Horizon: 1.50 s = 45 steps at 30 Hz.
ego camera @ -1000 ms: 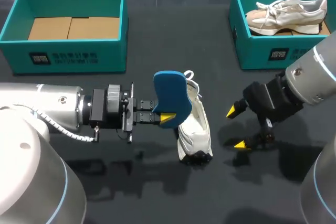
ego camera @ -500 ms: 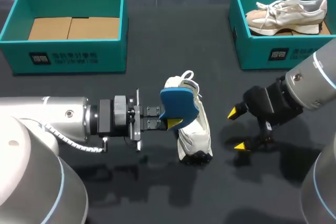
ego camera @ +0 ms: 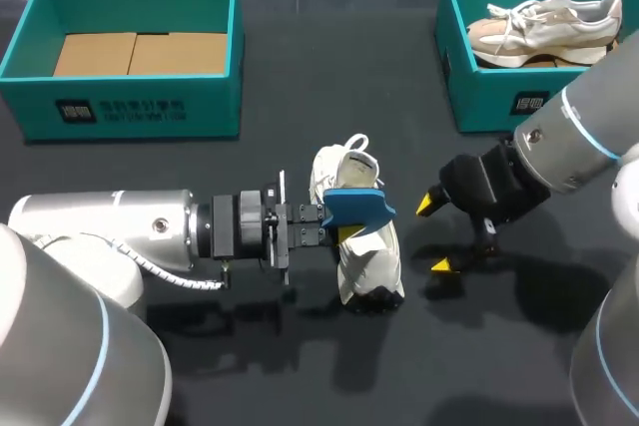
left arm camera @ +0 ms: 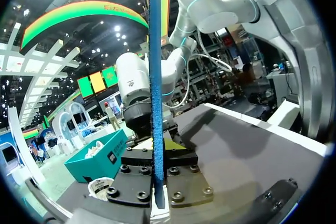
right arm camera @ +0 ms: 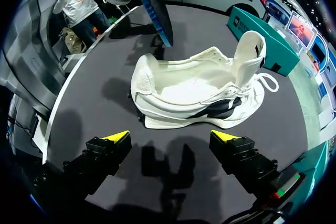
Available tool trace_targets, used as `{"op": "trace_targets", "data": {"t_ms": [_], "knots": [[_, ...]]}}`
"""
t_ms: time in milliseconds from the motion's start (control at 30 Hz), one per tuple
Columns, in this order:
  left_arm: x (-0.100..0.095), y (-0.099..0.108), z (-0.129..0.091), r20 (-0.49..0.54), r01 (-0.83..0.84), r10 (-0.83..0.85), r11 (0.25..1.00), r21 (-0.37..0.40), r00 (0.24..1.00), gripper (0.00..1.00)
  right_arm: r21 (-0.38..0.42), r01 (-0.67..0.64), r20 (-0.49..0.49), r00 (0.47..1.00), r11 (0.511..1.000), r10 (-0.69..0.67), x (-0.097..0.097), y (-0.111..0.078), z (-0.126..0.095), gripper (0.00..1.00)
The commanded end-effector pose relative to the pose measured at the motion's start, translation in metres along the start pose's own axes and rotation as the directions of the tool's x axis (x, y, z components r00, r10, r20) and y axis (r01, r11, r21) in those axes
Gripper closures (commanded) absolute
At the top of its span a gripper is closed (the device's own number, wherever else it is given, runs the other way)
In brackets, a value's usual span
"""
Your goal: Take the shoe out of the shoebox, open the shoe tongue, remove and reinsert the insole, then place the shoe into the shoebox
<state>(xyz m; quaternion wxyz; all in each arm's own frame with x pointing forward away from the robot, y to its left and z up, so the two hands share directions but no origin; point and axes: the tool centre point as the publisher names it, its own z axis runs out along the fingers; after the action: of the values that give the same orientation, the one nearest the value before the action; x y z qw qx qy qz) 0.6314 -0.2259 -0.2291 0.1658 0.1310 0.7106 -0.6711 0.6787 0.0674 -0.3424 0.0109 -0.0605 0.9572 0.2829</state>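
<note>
Middle of the dark table (ego camera: 300,376): the white shoe (ego camera: 367,256) stands on its sole, tongue pulled upright at the far end, heel toward the near edge, mouth wide open. The left gripper (ego camera: 337,233) comes in from the side with its fingers clamped on the blue insole (ego camera: 355,208), holding it over the shoe's opening; whether the insole touches the shoe I can't tell. In the left wrist view the insole shows edge-on, rising straight out from between the fingers. On the other side, the right gripper (ego camera: 431,235) hangs just beside the shoe with its yellow tips spread wide and nothing between them. Now the boxes: the teal shoebox at far left (ego camera: 130,112) holds only flat brown cardboard (ego camera: 140,52). The teal shoebox at far right (ego camera: 489,102) has a second pale sneaker (ego camera: 544,27) lying inside it.
</note>
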Motion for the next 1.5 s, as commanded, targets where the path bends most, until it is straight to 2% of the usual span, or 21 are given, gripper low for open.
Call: {"op": "trace_targets", "data": {"t_ms": [33,433,1067,1500], "knots": [[-0.003,0.002,0.008,-0.004,0.001,-0.001,1.000,-0.002,1.000,1.00,0.018,-0.002,-0.011,1.000,1.000,0.002,-0.005,0.004,0.003,0.00],[0.004,0.011,0.021,-0.022,-0.071,0.071,0.997,-0.024,0.997,1.00,0.016,-0.006,-0.029,1.000,1.000,0.007,-0.008,0.005,0.014,0.00],[0.002,0.023,0.030,-0.029,-0.092,0.090,0.994,-0.058,0.995,1.00,-0.001,-0.001,-0.060,0.998,1.000,0.001,-0.008,0.011,0.027,0.00],[-0.001,0.035,0.039,-0.031,-0.094,0.092,0.992,-0.080,0.995,1.00,-0.007,0.001,-0.062,0.998,1.000,-0.001,-0.008,0.011,0.027,0.00]]}}
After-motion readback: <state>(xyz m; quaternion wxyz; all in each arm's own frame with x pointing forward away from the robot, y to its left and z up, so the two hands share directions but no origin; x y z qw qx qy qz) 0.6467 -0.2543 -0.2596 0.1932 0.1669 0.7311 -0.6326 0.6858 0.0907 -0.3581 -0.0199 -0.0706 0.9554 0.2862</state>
